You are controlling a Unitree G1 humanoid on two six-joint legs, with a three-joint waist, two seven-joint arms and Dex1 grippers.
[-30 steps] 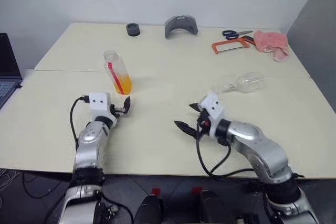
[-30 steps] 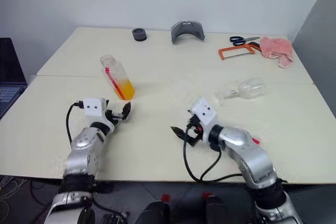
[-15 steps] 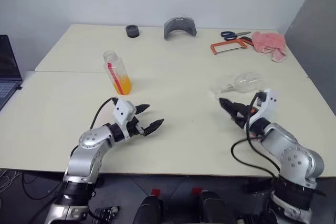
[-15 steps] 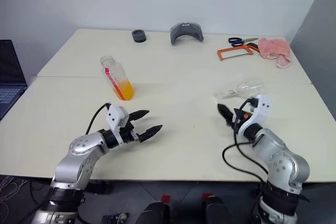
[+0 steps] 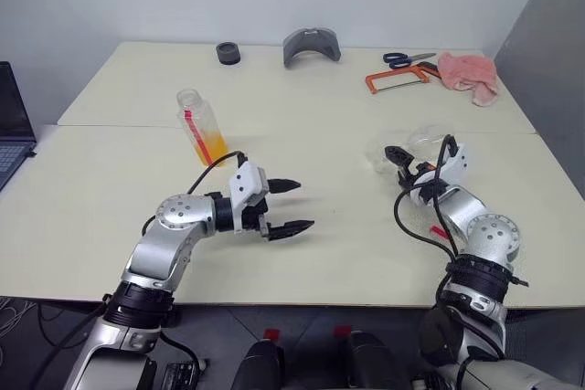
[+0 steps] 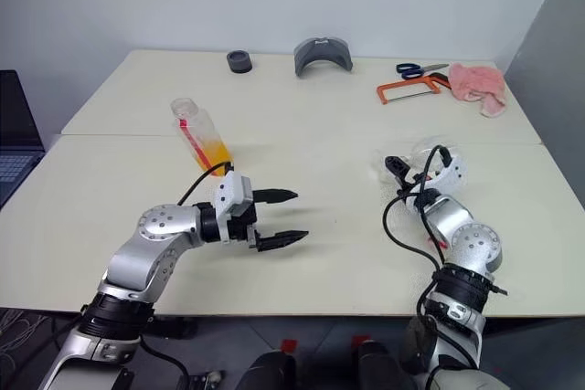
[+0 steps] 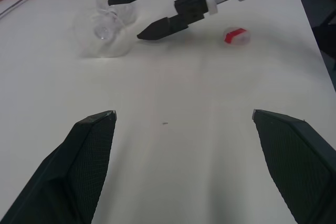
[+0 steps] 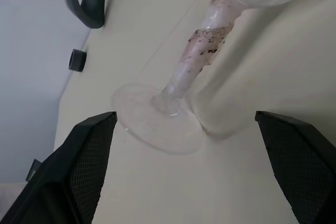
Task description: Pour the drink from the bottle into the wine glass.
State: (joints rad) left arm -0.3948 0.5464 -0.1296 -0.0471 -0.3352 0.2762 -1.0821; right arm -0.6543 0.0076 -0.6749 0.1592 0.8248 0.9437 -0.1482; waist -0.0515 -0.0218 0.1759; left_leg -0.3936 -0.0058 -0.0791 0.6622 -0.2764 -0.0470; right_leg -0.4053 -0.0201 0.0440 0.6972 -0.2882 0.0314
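Just in front of the wide-open right gripper [image 5: 399, 163], the wine glass [image 8: 181, 90] lay on its side on the desk [image 5: 311, 116], looking thin, slippery and easy to break, so its stem seemed the best place to hold.

Both arms are built from rounded silver-grey metal segments with small dark screw holes at the joint housings, darkening to black sleeves nearer the body. The left gripper [image 5: 289, 205] has two black, tapered, pointed fingers mounted on a black wrist collar, with a white boxy camera module on top showing two small dark dots. A black cable loops from that module back along the forearm. The right gripper [image 5: 399, 159] carries the same black fingers [image 7: 157, 27] and a white module, with several black cables coiling around its wrist and a small clear object with a red mark on the table beside the forearm. Seen close, the finger pads [image 8: 79, 177] have a fine cross-hatched texture.
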